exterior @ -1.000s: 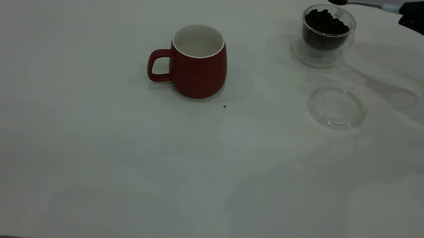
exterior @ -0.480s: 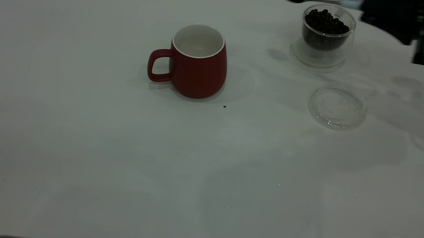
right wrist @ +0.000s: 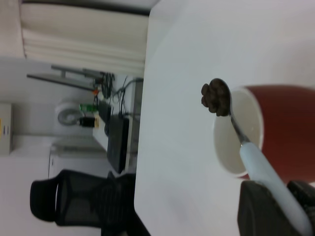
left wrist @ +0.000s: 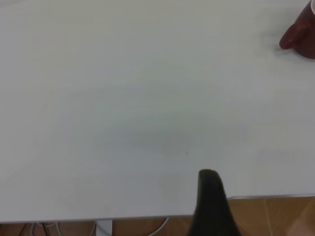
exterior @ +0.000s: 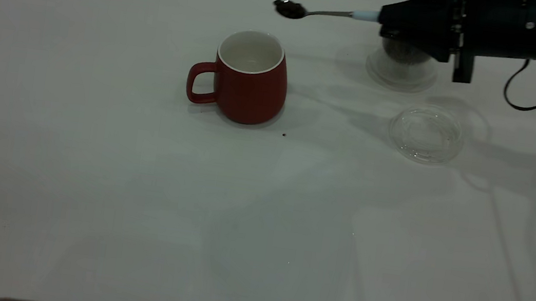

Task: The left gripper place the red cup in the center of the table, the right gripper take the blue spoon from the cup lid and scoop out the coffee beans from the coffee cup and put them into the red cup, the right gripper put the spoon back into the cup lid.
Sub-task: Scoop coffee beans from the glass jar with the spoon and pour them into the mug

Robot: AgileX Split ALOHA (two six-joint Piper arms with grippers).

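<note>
The red cup (exterior: 249,78) stands upright near the middle of the table (exterior: 89,173), handle to the left, white inside. My right gripper (exterior: 385,23) is shut on the pale handle of the blue spoon (exterior: 327,12) and holds it level. Coffee beans (exterior: 291,8) fill the spoon's bowl, which hovers just above and right of the red cup's rim. In the right wrist view the beans (right wrist: 215,97) sit at the edge of the red cup (right wrist: 275,132), with the right gripper (right wrist: 290,211) on the spoon (right wrist: 261,167). The coffee cup (exterior: 402,67) is mostly hidden behind the gripper. The cup lid (exterior: 425,135) lies bare.
A loose dark speck (exterior: 284,134) lies just right of the red cup's base. The left gripper (left wrist: 211,196) hangs near the table's edge, far from the red cup (left wrist: 302,32). A black cable (exterior: 534,92) droops under the right arm.
The right gripper has carried the loaded spoon leftward from above the coffee cup to just beside the red cup's rim. The arm now covers the coffee cup. Nothing else moved.
</note>
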